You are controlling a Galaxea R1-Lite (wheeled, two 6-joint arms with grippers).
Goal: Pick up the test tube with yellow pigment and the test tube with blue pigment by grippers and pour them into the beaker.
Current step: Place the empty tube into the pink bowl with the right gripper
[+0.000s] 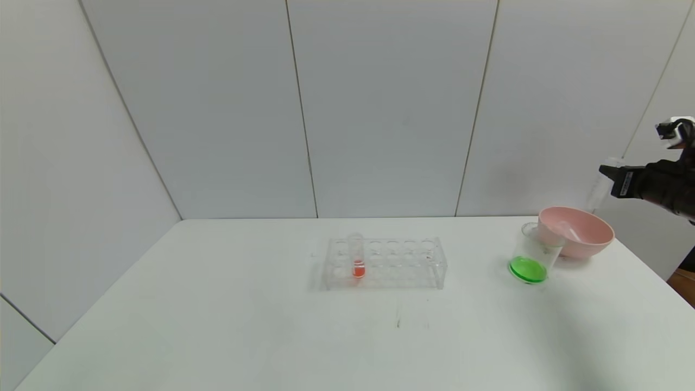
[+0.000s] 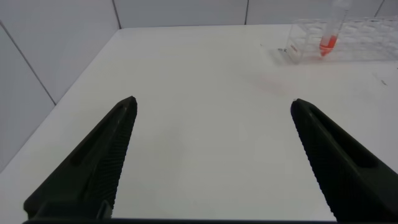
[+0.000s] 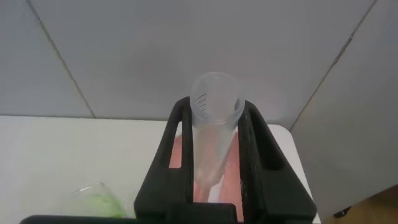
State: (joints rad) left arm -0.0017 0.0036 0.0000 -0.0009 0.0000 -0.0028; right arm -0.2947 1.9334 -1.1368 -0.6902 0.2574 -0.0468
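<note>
In the head view, the right gripper (image 1: 611, 179) is hanging at the right edge of the frame, above and just right of the pink bowl (image 1: 589, 245), and it is clamping an empty clear tube (image 1: 599, 187) that is slanting down toward the bowl. Another empty tube (image 1: 570, 232) is lying inside the bowl. The beaker (image 1: 535, 255) is standing just left of the bowl, touching its side, with green liquid (image 1: 526, 269) pooling at its bottom. At the centre of the white table (image 1: 217, 326) a clear rack (image 1: 388, 263) is sitting, and a tube with orange-red liquid (image 1: 357, 256) is standing upright in one of its left holes. Neither yellow nor blue pigment is showing anywhere in this view.

In the left wrist view, the left gripper (image 2: 211, 109) is hovering over bare table (image 2: 205, 74), its two black jaws standing wide apart and gripping nothing. The rack (image 2: 354, 37) with the orange-red tube (image 2: 331, 31) is showing at the upper right of the frame.

In the right wrist view, the right gripper (image 3: 214, 124) is pressing its jaws against both sides of the empty tube (image 3: 214, 130), whose open mouth is pointing up toward the camera. The bowl (image 3: 180, 155) is showing pink behind the jaws, and the beaker (image 3: 99, 196) with its green liquid (image 3: 96, 200) is appearing at the lower left.
</note>
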